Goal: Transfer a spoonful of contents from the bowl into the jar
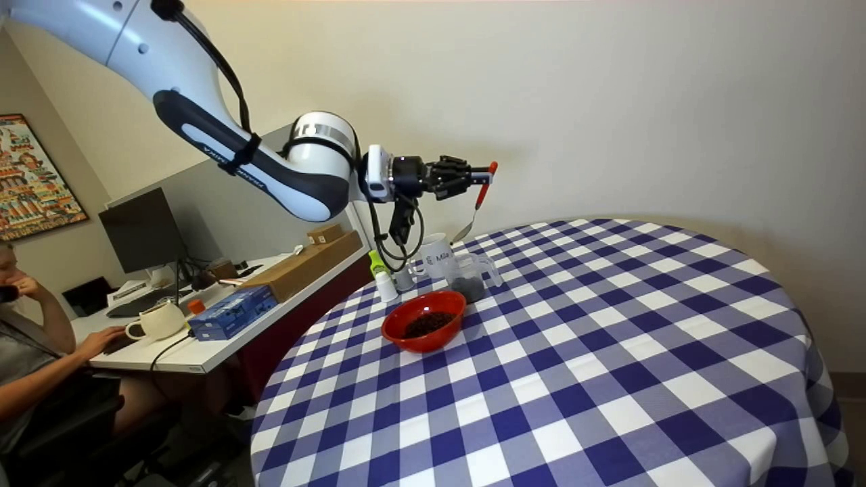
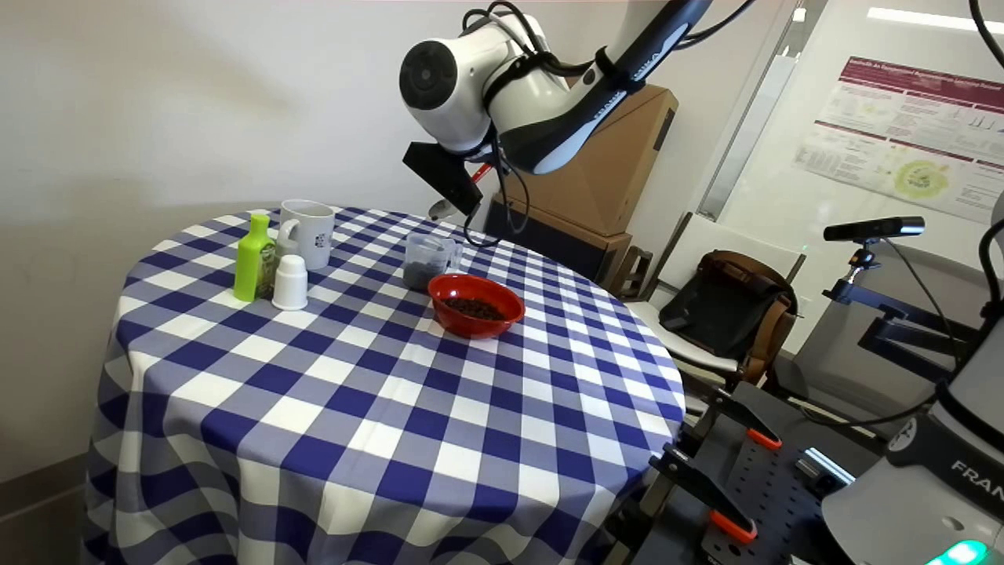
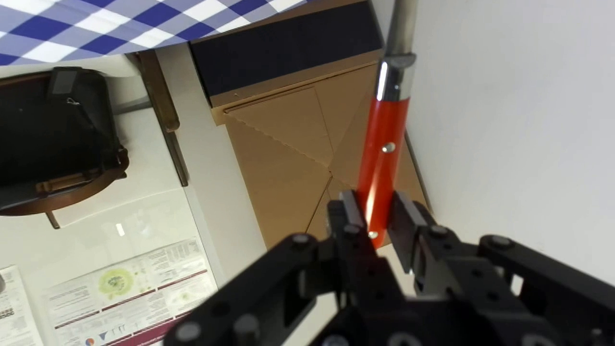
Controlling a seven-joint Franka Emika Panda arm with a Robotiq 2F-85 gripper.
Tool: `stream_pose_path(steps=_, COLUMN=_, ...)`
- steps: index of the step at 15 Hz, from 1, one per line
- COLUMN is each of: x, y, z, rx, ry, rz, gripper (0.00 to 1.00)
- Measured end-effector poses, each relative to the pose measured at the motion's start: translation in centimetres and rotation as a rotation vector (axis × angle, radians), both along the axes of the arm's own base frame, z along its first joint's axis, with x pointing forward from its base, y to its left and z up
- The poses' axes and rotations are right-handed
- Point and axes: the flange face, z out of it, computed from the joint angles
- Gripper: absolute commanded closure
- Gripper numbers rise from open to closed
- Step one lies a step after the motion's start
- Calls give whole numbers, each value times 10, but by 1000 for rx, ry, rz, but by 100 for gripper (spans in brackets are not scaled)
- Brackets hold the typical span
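A spoon with a red handle hangs tilted from my gripper, its metal head down. The handle also shows in the wrist view, pinched between the fingertips; the head is out of that view. The spoon head is in the air above the table; I cannot tell whether it holds anything. The red bowl, with dark contents, stands on the table; it also shows in an exterior view. The clear jar with a handle and dark contents stands beside the bowl; it also shows here.
A white mug, a green bottle and a white shaker stand on the checkered table. A cardboard box stands beyond the table edge. A desk with a seated person is beside the table.
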Motion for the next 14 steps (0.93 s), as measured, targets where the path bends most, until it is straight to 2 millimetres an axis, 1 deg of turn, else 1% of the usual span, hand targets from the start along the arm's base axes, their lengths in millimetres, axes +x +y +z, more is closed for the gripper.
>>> stream_pose_path(steps=5, x=-1, y=2, z=-3, rx=-24, ry=2, rz=4, gripper=95)
stream_pose_path(steps=7, x=-6, y=1, z=-10, rx=1, ry=17, rz=-5, gripper=95)
stream_pose_path(steps=10, x=-19, y=-7, z=-21, rx=85, ry=39, rz=-47, gripper=95)
stream_pose_path(steps=12, x=-25, y=-14, z=-18, rx=157, ry=47, rz=-76, gripper=95)
stream_pose_path(steps=14, x=-28, y=-29, z=-1, rx=242, ry=33, rz=-111, gripper=95)
